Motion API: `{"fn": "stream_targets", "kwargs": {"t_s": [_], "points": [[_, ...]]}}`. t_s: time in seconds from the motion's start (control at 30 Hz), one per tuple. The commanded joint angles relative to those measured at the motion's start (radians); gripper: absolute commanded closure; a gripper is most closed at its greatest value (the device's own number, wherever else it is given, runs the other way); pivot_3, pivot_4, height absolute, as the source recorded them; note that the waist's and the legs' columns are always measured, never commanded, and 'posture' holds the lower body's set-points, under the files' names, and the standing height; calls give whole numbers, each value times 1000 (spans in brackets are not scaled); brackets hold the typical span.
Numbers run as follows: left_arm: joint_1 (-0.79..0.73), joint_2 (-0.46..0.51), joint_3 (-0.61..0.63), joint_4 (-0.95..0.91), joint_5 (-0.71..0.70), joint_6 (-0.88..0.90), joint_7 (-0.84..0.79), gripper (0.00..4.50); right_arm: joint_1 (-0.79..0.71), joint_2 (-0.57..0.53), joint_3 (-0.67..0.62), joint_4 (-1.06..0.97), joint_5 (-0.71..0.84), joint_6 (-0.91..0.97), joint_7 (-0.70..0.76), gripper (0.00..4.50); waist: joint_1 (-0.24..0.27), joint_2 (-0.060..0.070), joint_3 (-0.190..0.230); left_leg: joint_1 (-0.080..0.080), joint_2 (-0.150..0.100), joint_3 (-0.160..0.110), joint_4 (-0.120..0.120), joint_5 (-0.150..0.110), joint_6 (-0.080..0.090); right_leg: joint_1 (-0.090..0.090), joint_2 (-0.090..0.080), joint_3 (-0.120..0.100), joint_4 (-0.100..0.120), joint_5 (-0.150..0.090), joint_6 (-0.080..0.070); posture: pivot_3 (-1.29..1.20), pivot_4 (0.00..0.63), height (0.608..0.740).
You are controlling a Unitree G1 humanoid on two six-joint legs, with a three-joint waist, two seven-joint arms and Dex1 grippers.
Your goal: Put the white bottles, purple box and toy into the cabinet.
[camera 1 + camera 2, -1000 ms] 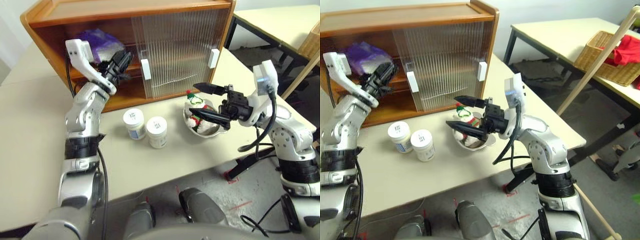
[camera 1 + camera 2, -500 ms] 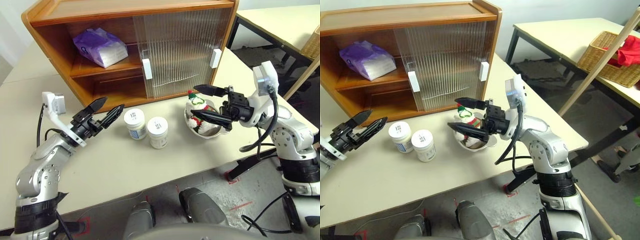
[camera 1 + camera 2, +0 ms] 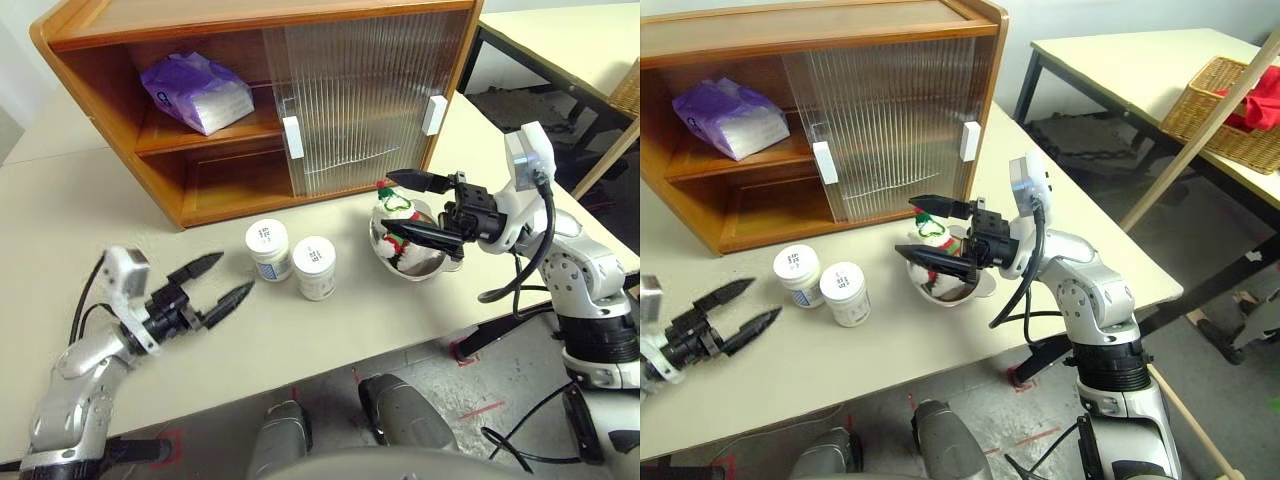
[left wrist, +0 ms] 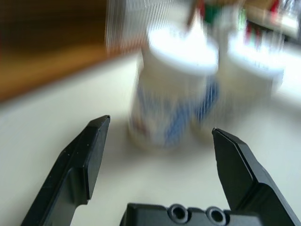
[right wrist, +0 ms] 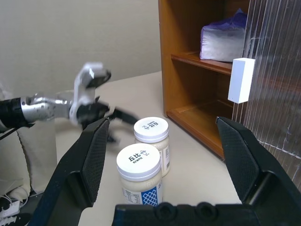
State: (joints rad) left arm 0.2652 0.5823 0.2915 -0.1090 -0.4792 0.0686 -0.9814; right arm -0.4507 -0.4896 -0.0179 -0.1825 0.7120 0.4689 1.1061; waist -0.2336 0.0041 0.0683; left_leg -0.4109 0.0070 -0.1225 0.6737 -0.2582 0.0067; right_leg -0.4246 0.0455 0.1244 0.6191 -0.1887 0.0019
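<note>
Change: left end effector point(image 3: 218, 282) withdrawn from cabinet point(image 3: 190, 120), now open at bench point(image 3: 330, 330) level | purple box point(image 3: 195, 92) on upper shelf | white bottles point(image 3: 292, 257), toy point(image 3: 398, 215) outstanding | right end effector point(image 3: 414, 206) open over toy.

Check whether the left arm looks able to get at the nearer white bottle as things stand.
Probably yes: the left gripper has its jaws open, aimed at the nearer white bottle, with only bare table between them.

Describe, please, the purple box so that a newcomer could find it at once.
Start at the wooden cabinet at the back of the table. In its open half, on the middle shelf, lies the purple box: a soft lilac pack with a white end, unlike the two white bottles standing on the table.
</note>
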Motion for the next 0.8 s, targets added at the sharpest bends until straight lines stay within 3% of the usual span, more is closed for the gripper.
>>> {"fn": "stream_targets", "kwargs": {"t_s": [0.03, 0.43, 0.8], "points": [[-12, -35, -21, 45, 28, -81, -3, 23, 9, 2, 0, -12, 4, 1, -5, 0, 1, 0, 0, 0, 0, 0, 0, 0, 0, 0, 0, 0, 0, 0, 0, -247, 80, 740], [-79, -84, -161, 151, 196, -187, 75, 23, 4, -12, 0, -9, -1, 5, 1, 0, -8, 2, -1, -1, -1, -1, 0, 1, 1, 0, 0, -1, 0, -1, 2, -251, 78, 740], [-199, -131, -186, 197, 191, -128, 182, 23, 2, -13, -5, -13, 10, 9, -6, 0, -3, 3, -2, -1, -1, -1, 1, 1, 2, 1, -1, -1, 0, -4, 9, -253, 81, 740]]}}
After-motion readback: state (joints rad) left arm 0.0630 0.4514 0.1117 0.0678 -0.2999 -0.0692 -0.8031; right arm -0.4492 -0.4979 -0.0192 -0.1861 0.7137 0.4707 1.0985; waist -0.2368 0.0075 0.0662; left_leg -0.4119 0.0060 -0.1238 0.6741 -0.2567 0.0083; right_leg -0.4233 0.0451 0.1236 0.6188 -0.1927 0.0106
